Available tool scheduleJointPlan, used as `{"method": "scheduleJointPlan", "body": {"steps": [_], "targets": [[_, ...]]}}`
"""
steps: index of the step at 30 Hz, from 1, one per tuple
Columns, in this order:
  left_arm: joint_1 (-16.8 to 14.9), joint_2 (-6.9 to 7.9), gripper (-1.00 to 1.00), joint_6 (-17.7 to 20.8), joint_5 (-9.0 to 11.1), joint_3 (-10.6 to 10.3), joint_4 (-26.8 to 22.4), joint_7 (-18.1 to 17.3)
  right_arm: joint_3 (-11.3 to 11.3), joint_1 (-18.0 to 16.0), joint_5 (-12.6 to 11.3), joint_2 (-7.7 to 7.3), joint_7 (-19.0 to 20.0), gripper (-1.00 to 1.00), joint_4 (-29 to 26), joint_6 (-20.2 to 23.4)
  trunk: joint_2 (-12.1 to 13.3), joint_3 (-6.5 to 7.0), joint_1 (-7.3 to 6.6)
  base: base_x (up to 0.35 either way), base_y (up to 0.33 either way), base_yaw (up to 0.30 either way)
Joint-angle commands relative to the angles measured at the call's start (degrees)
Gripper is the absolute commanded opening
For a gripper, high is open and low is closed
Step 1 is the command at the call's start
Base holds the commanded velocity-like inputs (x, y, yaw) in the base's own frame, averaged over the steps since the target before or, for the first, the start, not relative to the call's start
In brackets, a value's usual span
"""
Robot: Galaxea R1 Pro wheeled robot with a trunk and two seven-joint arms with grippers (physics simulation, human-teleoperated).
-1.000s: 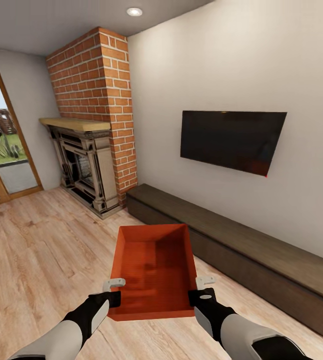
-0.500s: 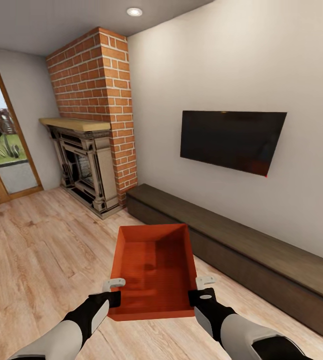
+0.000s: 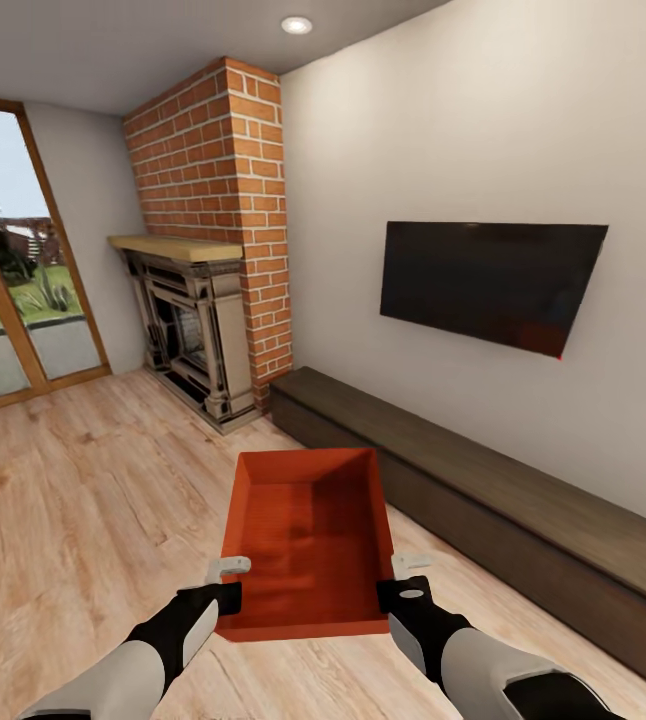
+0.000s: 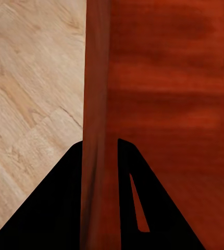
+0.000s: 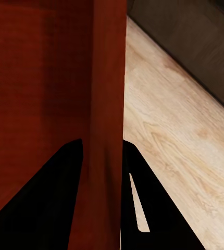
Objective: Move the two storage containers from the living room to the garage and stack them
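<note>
While each hand [image 3: 229,583] [image 3: 404,577] clamps a side wall, container [image 3: 308,530] sits between.

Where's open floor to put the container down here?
Bare wood floor lies ahead-left, bordered by the fireplace and glass door. Tighter on the right: the bench runs along the wall close beside the container, which both grippers, left gripper and right gripper, hold.
</note>
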Motion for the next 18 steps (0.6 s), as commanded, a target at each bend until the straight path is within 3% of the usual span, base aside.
{"method": "scheduleJointPlan", "body": {"steps": [1, 18], "targets": [[-0.04, 0.19, -1.00, 0.41, -0.82, 0.37, -0.17, 0.57, 0.48, -0.06, 0.43, 0.00, -0.77, -1.00, 0.04, 0.15, -0.13, -0.13, 0.03, 0.000, 0.000, 0.273], [-0.04, 0.26, -1.00, 0.41, -0.82, 0.37, -0.12, 0.57, 0.47, -0.06, 0.43, 0.00, -0.80, -1.00, 0.03, 0.08, -0.13, -0.13, 0.03, 0.000, 0.000, 0.275]]}}
